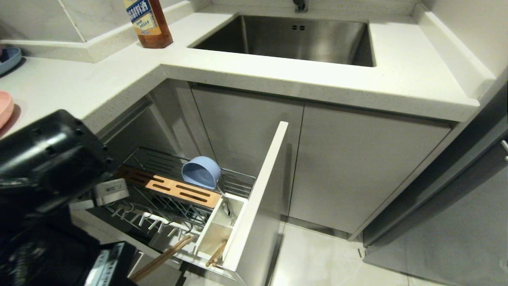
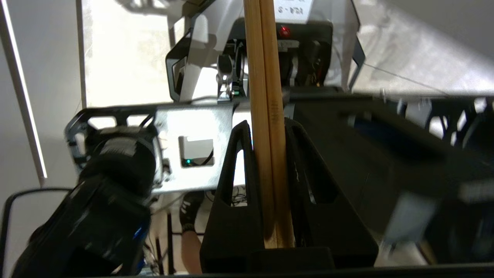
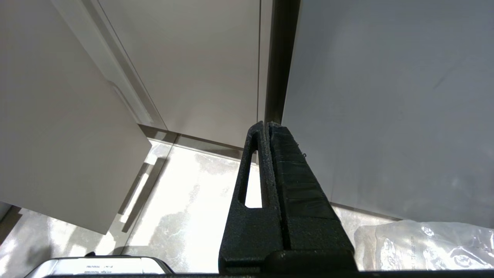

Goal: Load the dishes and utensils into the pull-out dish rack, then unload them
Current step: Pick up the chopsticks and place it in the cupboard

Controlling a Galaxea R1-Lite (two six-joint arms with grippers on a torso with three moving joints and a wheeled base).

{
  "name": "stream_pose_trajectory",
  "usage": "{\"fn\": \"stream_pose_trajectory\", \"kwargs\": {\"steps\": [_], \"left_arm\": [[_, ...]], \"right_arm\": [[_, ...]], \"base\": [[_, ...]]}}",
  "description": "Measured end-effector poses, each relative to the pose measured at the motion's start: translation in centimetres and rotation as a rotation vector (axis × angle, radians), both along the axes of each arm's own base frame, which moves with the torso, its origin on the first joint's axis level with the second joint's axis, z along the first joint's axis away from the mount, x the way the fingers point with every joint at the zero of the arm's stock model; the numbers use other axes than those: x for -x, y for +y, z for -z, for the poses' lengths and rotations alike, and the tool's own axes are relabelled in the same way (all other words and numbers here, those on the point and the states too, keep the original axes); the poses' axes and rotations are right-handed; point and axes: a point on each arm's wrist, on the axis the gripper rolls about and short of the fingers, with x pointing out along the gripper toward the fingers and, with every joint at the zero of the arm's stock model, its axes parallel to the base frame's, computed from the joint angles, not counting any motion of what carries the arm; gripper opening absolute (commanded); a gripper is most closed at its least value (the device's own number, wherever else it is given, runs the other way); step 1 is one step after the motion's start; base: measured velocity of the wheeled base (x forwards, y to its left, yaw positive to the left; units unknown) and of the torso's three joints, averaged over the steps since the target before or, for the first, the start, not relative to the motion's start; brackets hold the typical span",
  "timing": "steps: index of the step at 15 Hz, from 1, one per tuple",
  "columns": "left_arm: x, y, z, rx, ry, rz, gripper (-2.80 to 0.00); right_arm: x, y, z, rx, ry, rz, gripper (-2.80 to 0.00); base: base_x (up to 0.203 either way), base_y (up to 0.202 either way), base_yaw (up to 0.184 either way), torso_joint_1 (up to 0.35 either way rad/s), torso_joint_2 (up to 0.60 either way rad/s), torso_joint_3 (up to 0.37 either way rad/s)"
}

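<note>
beside the pull-out dish rack [image 1: 174, 190], left hand [image 2: 268, 127] grips the chopsticks [image 2: 266, 116].

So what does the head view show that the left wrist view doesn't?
Only the head view shows the pulled-out chrome wire dish rack, with the light-blue round plastic bowl tipped on its side behind the slotted wooden strip, and the white rectangular utensil cup holding another pair of chopsticks. Only the left wrist view shows the left claw shut on the held pair. Both views show that thin light wooden pair of chopsticks, its ends just short of the cup.
</note>
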Motion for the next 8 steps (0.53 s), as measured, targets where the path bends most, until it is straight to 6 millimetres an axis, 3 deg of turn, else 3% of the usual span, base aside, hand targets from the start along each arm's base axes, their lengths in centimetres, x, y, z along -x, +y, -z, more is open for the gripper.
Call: {"fn": "stream_pose_trajectory", "kwargs": {"steps": [3,8], "left_arm": [[-2.8,-1.8,1.3,0.007,0.042,-0.035,-2.80],[-5.9,-3.2,3.4,0.005,0.096,-0.077,-2.80]], "right_arm": [[0.0,0.0,0.0,0.000,0.000,0.000,-2.80],[0.0,0.0,0.0,0.000,0.000,0.000,-2.80]], "base": [[0.000,0.000,0.000,0.000,0.00,0.000],[0.000,0.000,0.000,0.000,0.00,0.000]]}}
